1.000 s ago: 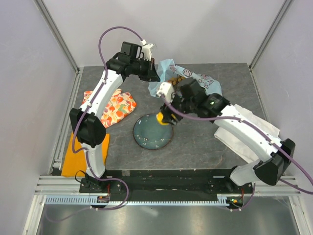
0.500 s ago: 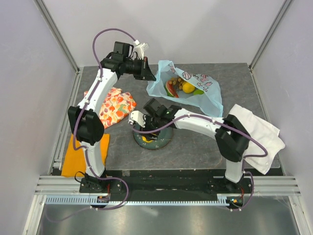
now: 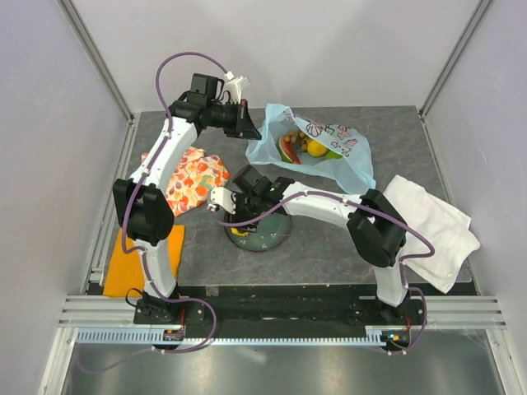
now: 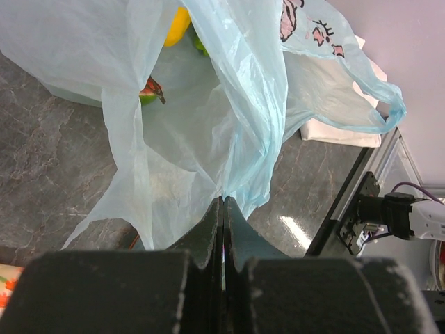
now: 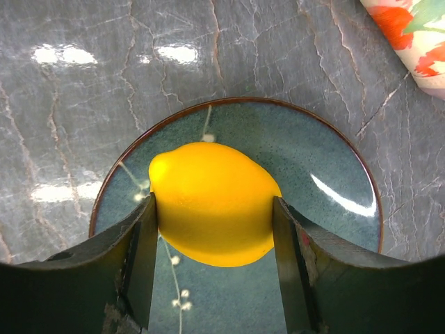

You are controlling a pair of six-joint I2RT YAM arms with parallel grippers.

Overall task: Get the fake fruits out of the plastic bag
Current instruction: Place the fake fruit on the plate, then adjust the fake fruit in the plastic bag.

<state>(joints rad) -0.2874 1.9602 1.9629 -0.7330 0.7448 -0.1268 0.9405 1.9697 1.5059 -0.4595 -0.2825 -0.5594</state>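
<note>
Behind the dark plate (image 5: 334, 181), the thin light-blue plastic bag (image 3: 350, 164) lies gaping, fake fruits (image 3: 306, 146) showing inside, its edge pinched tight in the left gripper (image 4: 222, 209). Over the plate, the right gripper (image 5: 214, 233) clasps a smooth yellow lemon (image 5: 208, 195).

The thin light-blue plastic bag with pink pictures (image 3: 350, 160) lies on its side with its mouth open and one edge pinched up. Inside it sit a red-green watermelon slice (image 3: 287, 149), a yellow plastic lemon (image 3: 317, 147), a green piece (image 3: 333, 153) and a small brownish grape bunch (image 3: 303, 137). A second yellow lemon (image 5: 212, 205) is out of the bag, squeezed on both sides, over the dark round plate (image 5: 334, 181).
</note>
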